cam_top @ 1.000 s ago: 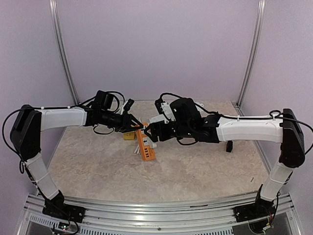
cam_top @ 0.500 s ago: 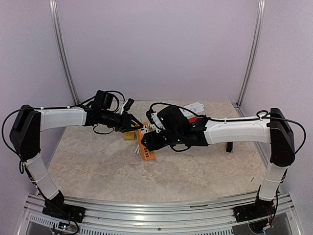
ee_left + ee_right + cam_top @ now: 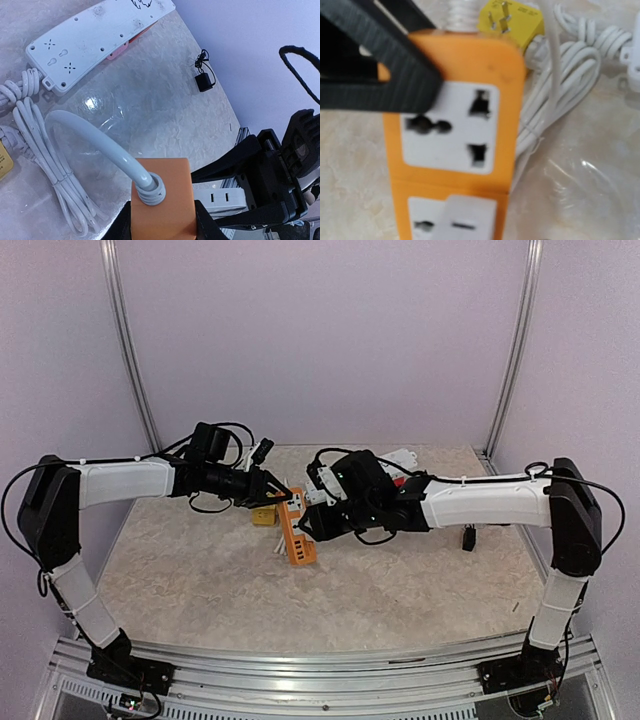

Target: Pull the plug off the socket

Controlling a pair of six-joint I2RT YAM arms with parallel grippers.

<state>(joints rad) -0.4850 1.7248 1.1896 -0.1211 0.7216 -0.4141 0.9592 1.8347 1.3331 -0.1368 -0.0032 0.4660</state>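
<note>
An orange socket strip point(image 3: 297, 536) is held slanting above the table. My left gripper point(image 3: 276, 496) is shut on its cable end point(image 3: 162, 210), one black finger on each side, where a thick white cable point(image 3: 95, 135) leaves it. A white plug point(image 3: 470, 217) sits in the second socket from that end. In the left wrist view my right gripper point(image 3: 205, 196) has a black finger on either side of the plug point(image 3: 220, 197); whether they press on it does not show. The right wrist view does not show its own fingers. The first socket point(image 3: 447, 125) holds nothing.
A white power strip point(image 3: 95, 37) lies at the back, with a red piece under it. A bundled white cable point(image 3: 40, 150) and a yellow plug point(image 3: 512, 20) lie beside the orange strip. A small black adapter point(image 3: 468, 538) lies at the right.
My right gripper has come down onto the orange strip and its jaws have narrowed around the white plug. The left gripper and the strip have stayed put.
</note>
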